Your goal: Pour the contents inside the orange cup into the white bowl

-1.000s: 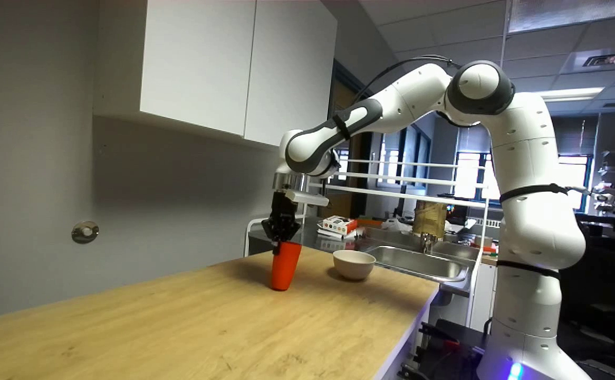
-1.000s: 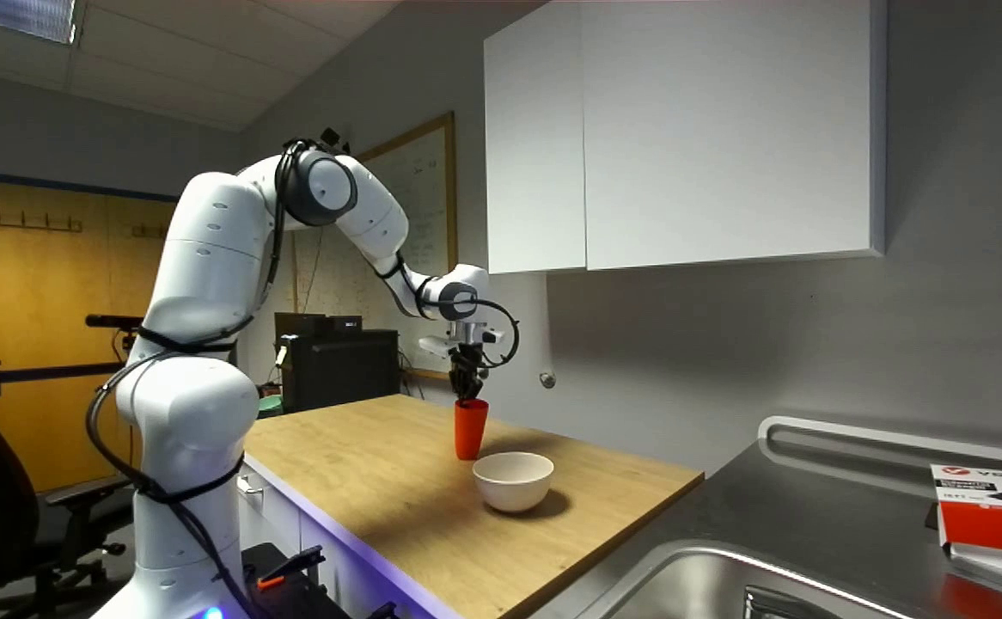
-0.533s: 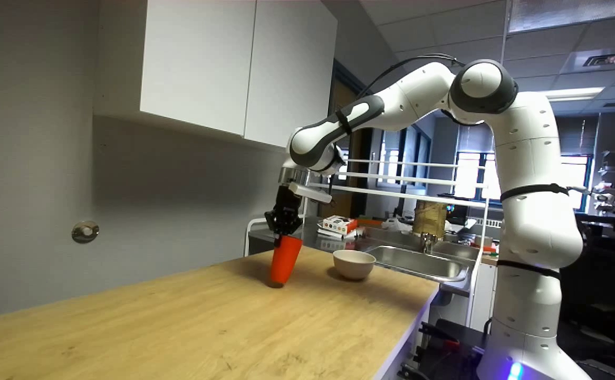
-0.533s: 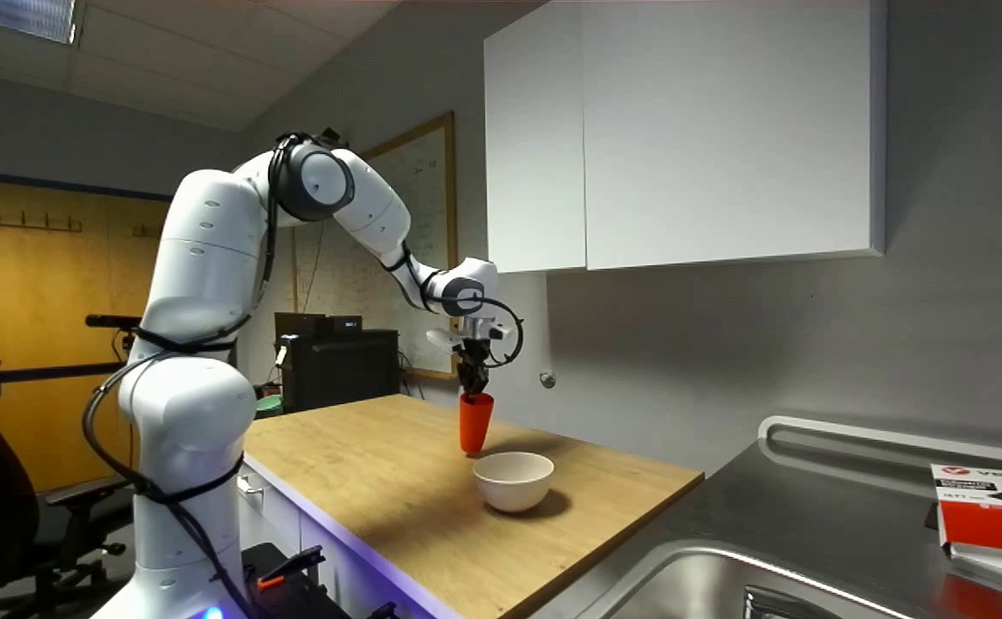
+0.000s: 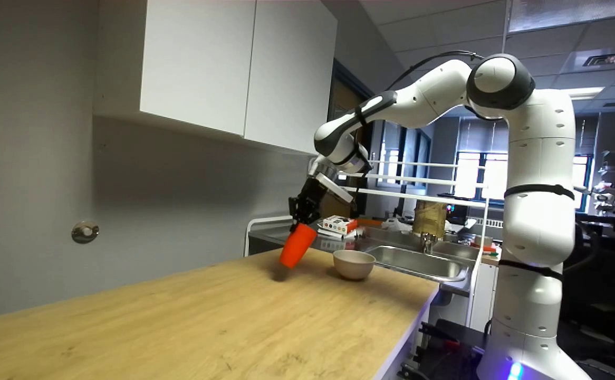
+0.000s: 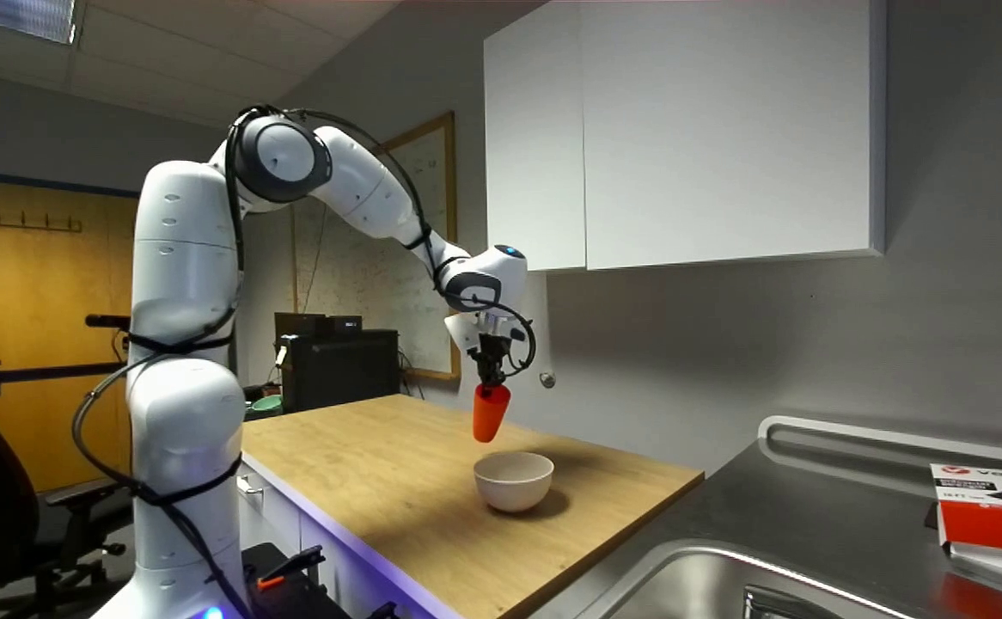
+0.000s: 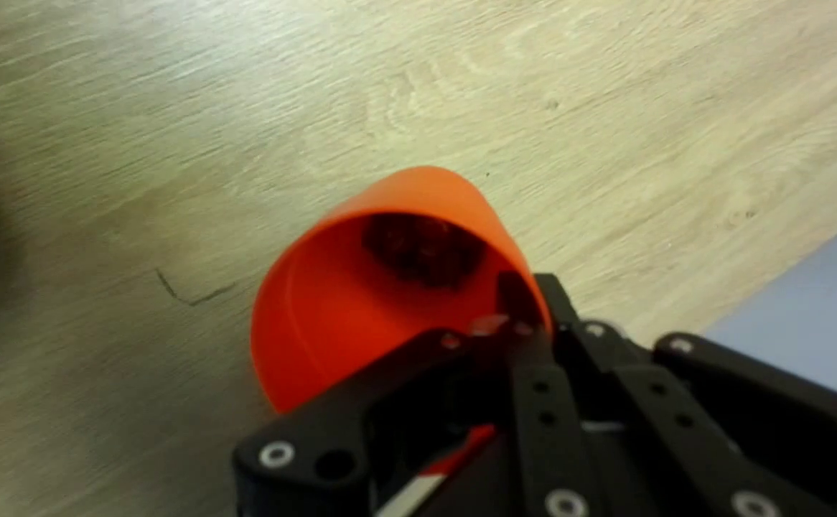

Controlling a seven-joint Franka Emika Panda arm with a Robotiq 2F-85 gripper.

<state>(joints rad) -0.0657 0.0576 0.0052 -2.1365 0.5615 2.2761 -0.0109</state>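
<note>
Gap between the orange cup (image 5: 298, 246) and the white bowl (image 5: 354, 268) is what the pour turns on. In an exterior view we see the cup's long axis slanted, top leaning toward the bowl, base down and away; it hangs clear of the tabletop (image 5: 207, 327), near the bowl but not over it. Bowl stands upright. In both exterior views the cup lies below the gripper (image 7: 535, 294), which pinches its wall at the rim: fingertips (image 7: 557, 298) one inside, one outside, by the wrist view. Dark contents (image 7: 426, 248) sit deep in the cup; we cannot tell what they are. Our judgement: carry the rim over the bowl before tipping further.
</note>
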